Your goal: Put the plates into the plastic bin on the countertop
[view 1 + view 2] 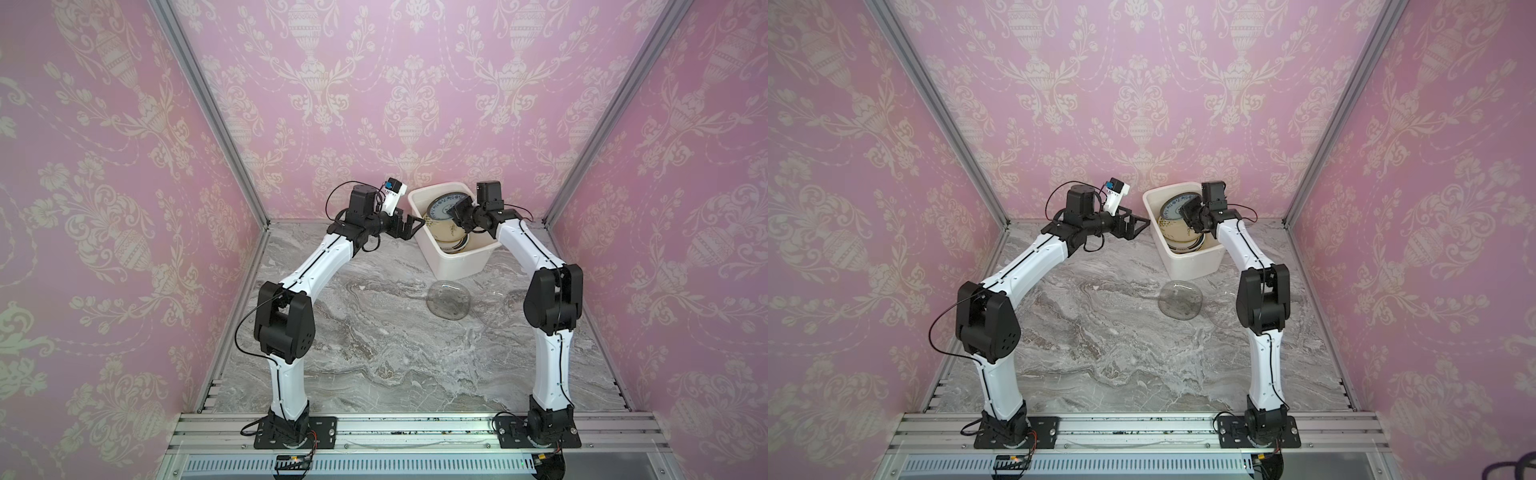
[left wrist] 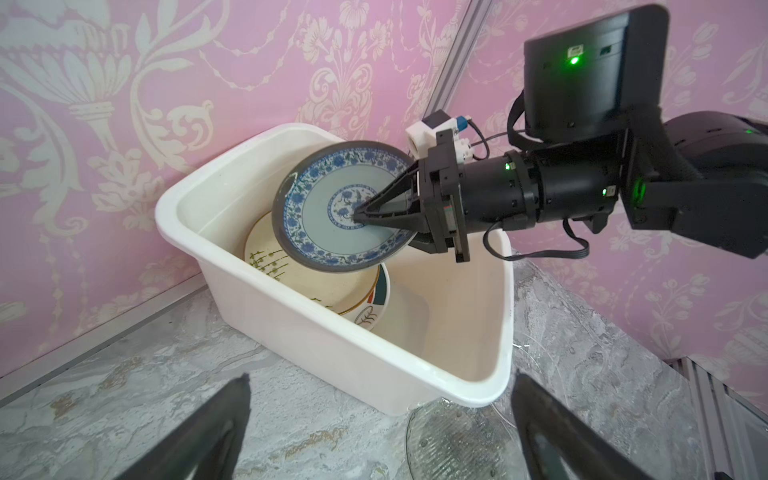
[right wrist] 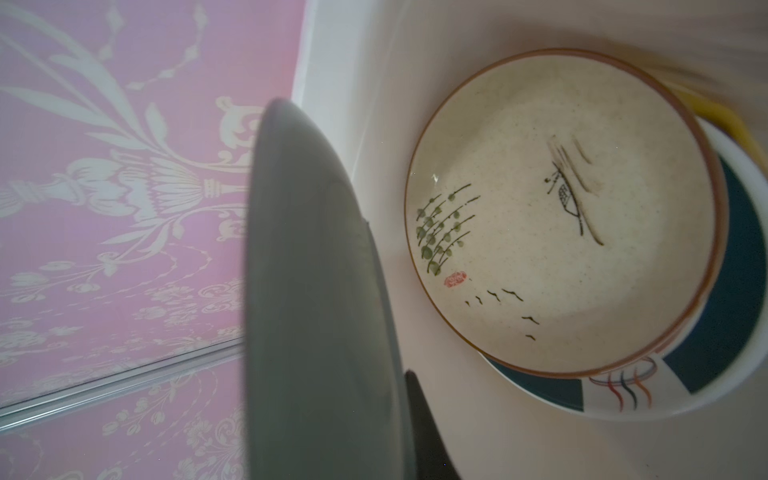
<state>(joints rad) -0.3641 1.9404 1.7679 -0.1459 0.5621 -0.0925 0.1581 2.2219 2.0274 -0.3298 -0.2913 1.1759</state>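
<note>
Pink-papered walls, marble bench (image 1: pixel 374 353). Bin (image 1: pixel 457 262), upper centre, holds a cream plate (image 3: pixel 561 216) stacked on a dark-rimmed plate (image 3: pixel 739 311). My right end effector (image 2: pixel 359 216) is clamped on the blue plate (image 2: pixel 324 232), tilted over the bin. My left end effector (image 1: pixel 417 226) gapes empty beside the rim. A glass plate (image 1: pixel 449 301) lies on the bench just below the bin, not yet binned.

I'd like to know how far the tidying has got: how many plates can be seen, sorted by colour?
blue-patterned plate, held in the right gripper over the bin: 1
cream plate, in the bin: 1
white dark-banded plate, under the cream one: 1
clear glass plate, on the countertop: 1 (a second is too faint to count)
Total: 4 plainly visible
</note>
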